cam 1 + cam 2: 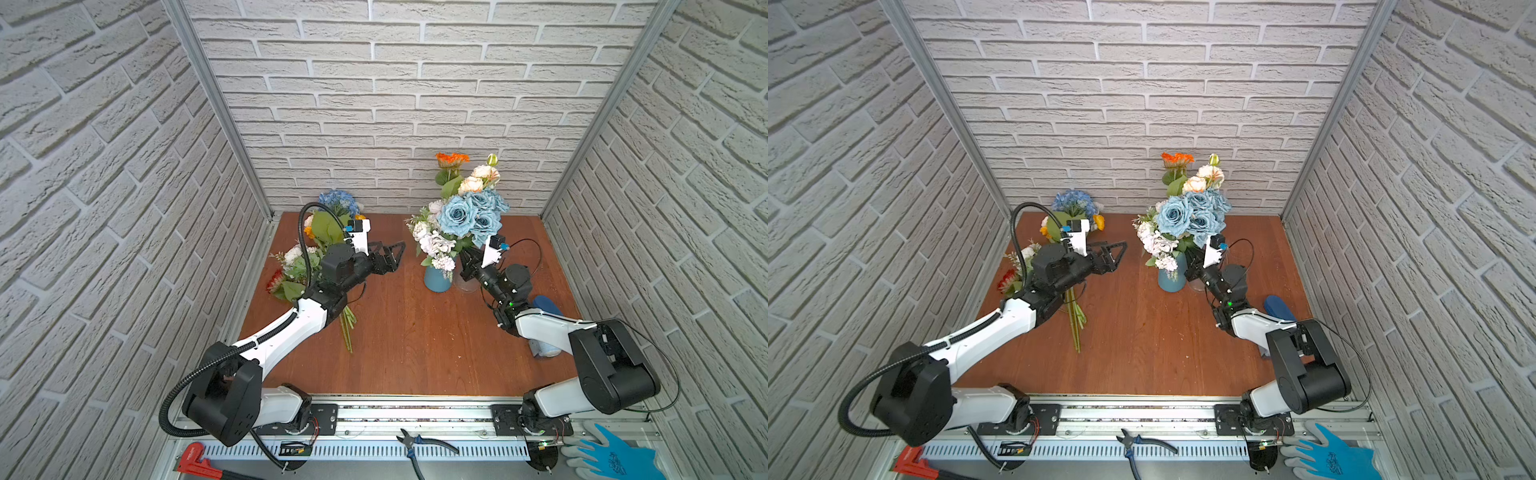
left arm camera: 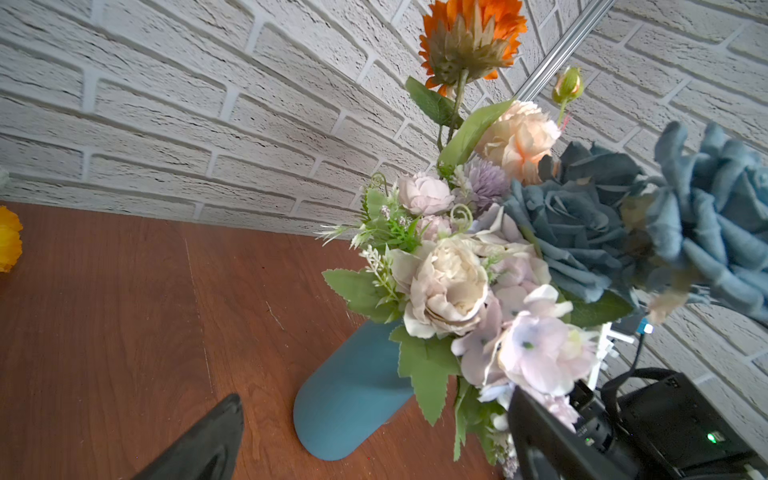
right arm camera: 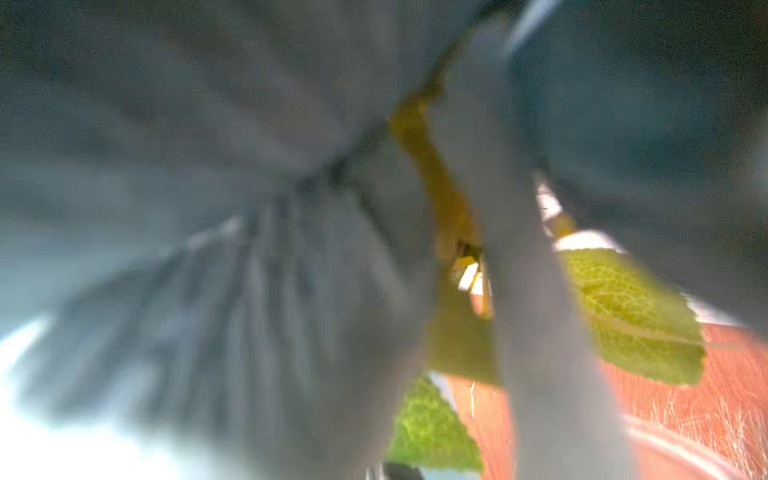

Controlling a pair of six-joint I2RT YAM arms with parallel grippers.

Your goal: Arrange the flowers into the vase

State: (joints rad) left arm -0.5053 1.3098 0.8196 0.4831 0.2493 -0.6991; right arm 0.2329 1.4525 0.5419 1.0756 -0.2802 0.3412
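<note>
Pliers [image 1: 415,442] lie at 6 o'clock on the rail [image 1: 415,413]. At centre, the left gripper [image 1: 395,254] is released and empty. At 1 o'clock, the right gripper [image 1: 468,266] is clenched beneath the blue roses [image 1: 457,216]; whether it grasps them is not discernible. Just beside it, the blue vase [image 1: 437,281] holds white blooms [image 1: 434,243]. At 10 o'clock lie loose flowers [image 1: 328,226].

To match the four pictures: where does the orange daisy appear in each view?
In a top view: the orange daisy is the highest bloom, right of middle, before the back wall.
In a top view: the orange daisy is also highest, just right of middle.
Left wrist: the orange daisy stands above the peach bloom.
Right wrist: not in it; blurred petals fill it.
Shared landmark: the blue vase, lower down; absent from the right wrist.
</note>
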